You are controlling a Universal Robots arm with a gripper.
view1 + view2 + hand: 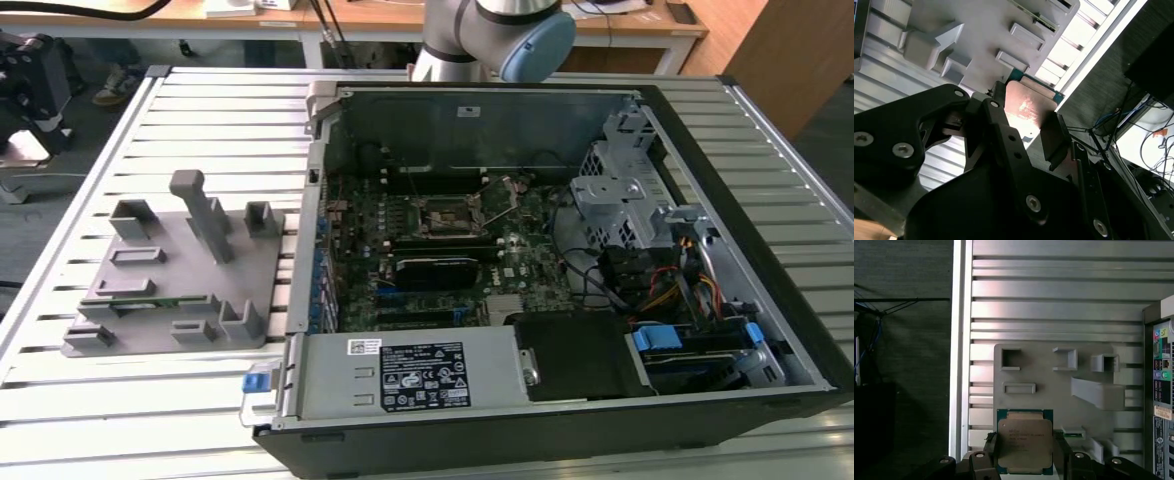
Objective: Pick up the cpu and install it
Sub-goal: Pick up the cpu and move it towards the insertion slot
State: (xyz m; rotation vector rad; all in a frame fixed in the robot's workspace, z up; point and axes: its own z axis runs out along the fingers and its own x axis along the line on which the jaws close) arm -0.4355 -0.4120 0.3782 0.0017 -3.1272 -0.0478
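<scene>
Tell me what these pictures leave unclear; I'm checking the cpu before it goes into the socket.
- Underside of the cpu: it faces away from the camera in both wrist views.
- Motherboard socket, exterior view: too small to tell whether it is open or what lies in it.
- Grey fixture, first wrist view: the cpu and the gripper hide the part beneath them.

Robotics lab: slatted metal bench (pixel 134 420), opened computer (pixel 467 440).
</scene>
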